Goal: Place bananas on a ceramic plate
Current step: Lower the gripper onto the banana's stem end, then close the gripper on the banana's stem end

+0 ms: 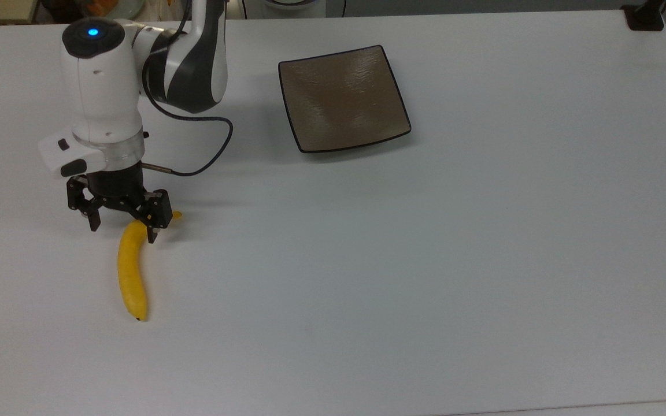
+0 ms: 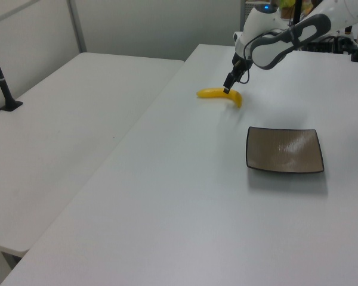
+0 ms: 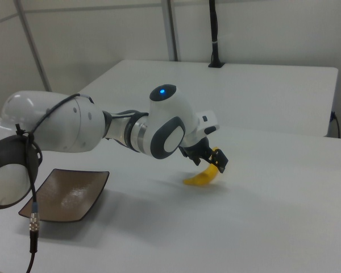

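Note:
A yellow banana (image 1: 131,271) lies on the white table (image 1: 425,260), toward the top view's left, its stem end pointing at the arm. My gripper (image 1: 123,231) is open and hangs low over that stem end, one finger on each side of the fruit; I cannot tell whether they touch it. The left view has the gripper (image 2: 227,89) at the banana (image 2: 216,93), and the right view has the gripper (image 3: 215,165) just above the banana (image 3: 200,178). The square brown ceramic plate (image 1: 344,98) sits empty well away from them, also seen as the plate (image 2: 284,149) and the plate (image 3: 65,193).
The arm's black cable (image 1: 211,150) loops over the table between gripper and plate. A black clamp (image 1: 645,17) sits at the table's far corner. A second white table (image 2: 65,125) with a black pole (image 2: 0,74) adjoins on the left view's left.

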You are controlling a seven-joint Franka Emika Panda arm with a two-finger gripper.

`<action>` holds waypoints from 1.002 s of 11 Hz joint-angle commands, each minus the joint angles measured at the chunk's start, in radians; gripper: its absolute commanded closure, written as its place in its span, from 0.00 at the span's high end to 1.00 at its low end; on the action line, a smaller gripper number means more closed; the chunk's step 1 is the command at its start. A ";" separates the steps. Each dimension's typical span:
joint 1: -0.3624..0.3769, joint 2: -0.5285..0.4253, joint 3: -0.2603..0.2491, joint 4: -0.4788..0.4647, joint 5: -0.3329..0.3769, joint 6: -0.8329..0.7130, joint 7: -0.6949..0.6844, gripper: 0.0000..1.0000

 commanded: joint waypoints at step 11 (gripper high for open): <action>-0.005 0.057 0.010 0.084 -0.007 0.074 0.023 0.11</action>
